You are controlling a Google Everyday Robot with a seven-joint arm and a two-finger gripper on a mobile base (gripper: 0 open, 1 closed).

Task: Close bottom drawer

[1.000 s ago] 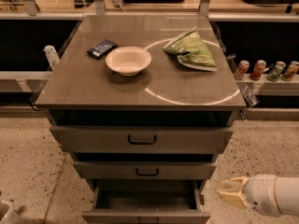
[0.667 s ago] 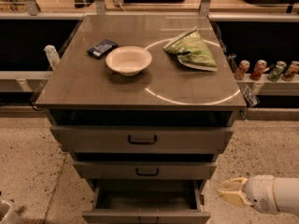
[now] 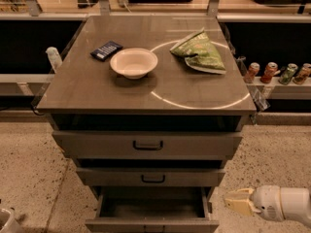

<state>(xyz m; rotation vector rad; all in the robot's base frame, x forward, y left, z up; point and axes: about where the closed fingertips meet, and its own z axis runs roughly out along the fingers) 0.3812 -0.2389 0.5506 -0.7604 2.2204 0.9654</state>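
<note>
The bottom drawer (image 3: 151, 223) is the narrowest of three grey-brown drawers in the cabinet. It stands pulled out toward me, and its empty inside shows from above. Its front runs along the bottom edge of the view, so its handle is cut off. Above it are the middle drawer (image 3: 153, 178) and the widest top drawer (image 3: 147, 145), each with a dark loop handle. My gripper (image 3: 236, 202) comes in from the lower right on a white arm. It sits just right of the open drawer's right side, apart from it, holding nothing.
On the cabinet top (image 3: 87, 86) lie a white bowl (image 3: 133, 62), a dark blue packet (image 3: 106, 50) and a green chip bag (image 3: 199, 52). Several drink cans (image 3: 277, 73) stand on a shelf at right. A speckled floor (image 3: 29, 178) surrounds the cabinet.
</note>
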